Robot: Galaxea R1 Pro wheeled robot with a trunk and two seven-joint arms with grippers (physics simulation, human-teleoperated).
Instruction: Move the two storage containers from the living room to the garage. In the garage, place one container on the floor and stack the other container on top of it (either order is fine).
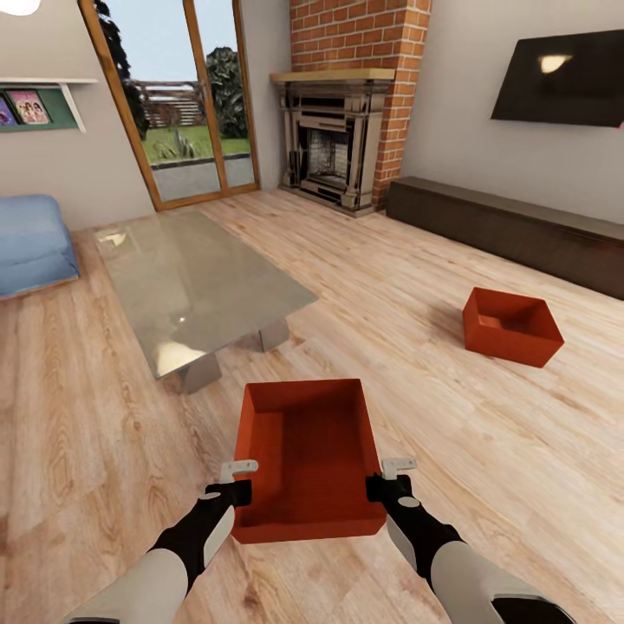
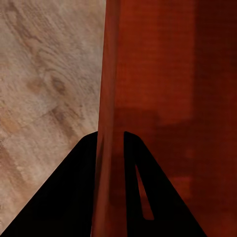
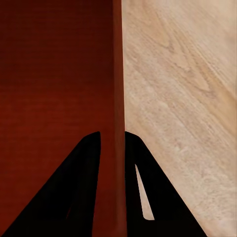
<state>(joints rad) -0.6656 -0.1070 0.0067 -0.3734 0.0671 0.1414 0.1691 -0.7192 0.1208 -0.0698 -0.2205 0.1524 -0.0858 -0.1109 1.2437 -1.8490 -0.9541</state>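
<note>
Your left pincer (image 1: 236, 482) and right pincer (image 1: 387, 479) each clamp a wall of the near container (image 1: 309, 459) beside the coffee table (image 1: 199, 286); both containers remain ungaraged.

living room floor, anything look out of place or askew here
Only the second storage container: it sits by itself on the plank floor near the low TV bench, turned at an angle. The near container is level, its side walls pinched by the left gripper and right gripper. Nothing is spilled or damaged.
</note>
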